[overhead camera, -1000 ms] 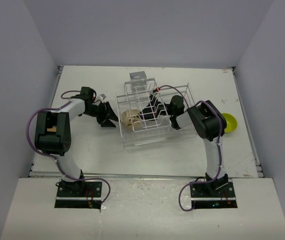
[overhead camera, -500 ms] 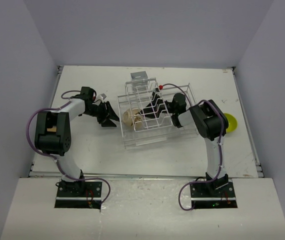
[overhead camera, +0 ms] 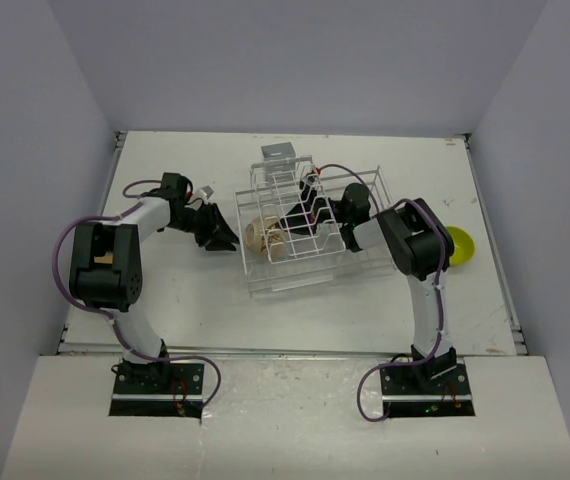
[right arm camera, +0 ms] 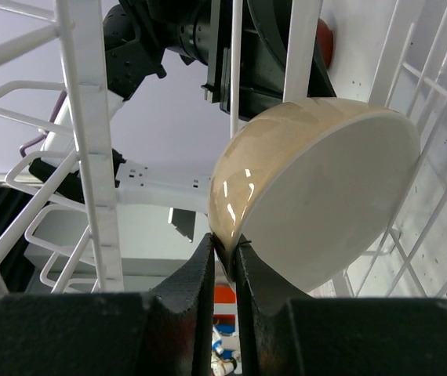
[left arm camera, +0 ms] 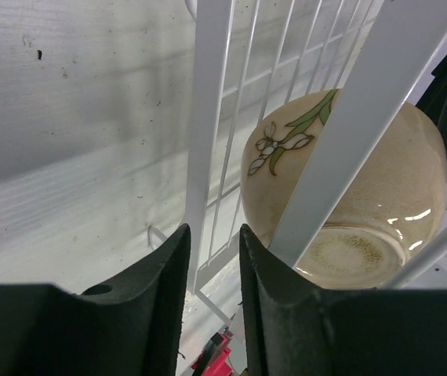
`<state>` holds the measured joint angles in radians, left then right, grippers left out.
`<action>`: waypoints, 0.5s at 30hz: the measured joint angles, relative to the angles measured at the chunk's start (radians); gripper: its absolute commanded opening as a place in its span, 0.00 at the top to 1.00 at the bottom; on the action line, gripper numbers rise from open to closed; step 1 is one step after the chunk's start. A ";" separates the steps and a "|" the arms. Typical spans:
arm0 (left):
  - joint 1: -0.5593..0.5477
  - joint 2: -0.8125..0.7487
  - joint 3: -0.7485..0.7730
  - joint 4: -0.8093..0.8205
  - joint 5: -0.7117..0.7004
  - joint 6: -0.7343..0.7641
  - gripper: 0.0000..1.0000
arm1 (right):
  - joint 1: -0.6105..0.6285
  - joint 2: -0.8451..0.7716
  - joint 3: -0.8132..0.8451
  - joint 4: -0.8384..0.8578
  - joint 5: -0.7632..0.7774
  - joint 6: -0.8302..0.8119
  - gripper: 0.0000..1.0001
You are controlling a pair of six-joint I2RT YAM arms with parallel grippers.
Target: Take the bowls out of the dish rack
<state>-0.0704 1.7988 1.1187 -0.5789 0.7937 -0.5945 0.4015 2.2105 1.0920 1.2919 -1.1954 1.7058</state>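
Inside my right gripper [right arm camera: 223, 247], bowl [right arm camera: 325, 196] rim stays pinched. My left gripper [left arm camera: 214, 258] has narrowed astride a rack [left arm camera: 208, 117] bar; clamping: cannot tell. Bracing should permit bowl removal.

High overview, two close wrist views, all on dish rack [overhead camera: 300, 268]

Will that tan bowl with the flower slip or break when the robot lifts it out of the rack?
It looks glossy, so the bowl might slip, since the right claw pinches only its thin rim. It seems hard glazed pottery: stiff, probably breakable if dropped or knocked on the dish rack wires.
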 measured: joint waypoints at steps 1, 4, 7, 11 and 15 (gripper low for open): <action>0.000 0.000 0.000 0.002 0.003 0.001 0.69 | 0.002 0.004 0.005 0.000 -0.002 0.003 1.00; 0.000 0.000 0.002 0.008 0.011 0.001 0.70 | 0.009 0.018 0.017 -0.003 -0.003 0.008 0.99; 0.000 0.000 0.002 0.010 0.016 0.001 0.70 | 0.011 0.024 0.027 -0.003 -0.003 0.010 0.98; 0.000 0.000 0.002 0.013 0.021 0.000 0.70 | 0.011 0.027 0.032 -0.003 -0.004 0.016 0.95; 0.000 0.002 0.002 0.014 0.026 0.000 0.69 | 0.014 0.035 0.043 0.003 -0.005 0.028 0.89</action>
<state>-0.0704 1.8004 1.1210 -0.5652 0.8200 -0.5941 0.4156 2.2456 1.1351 1.2949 -1.1999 1.7340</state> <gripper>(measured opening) 0.303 0.119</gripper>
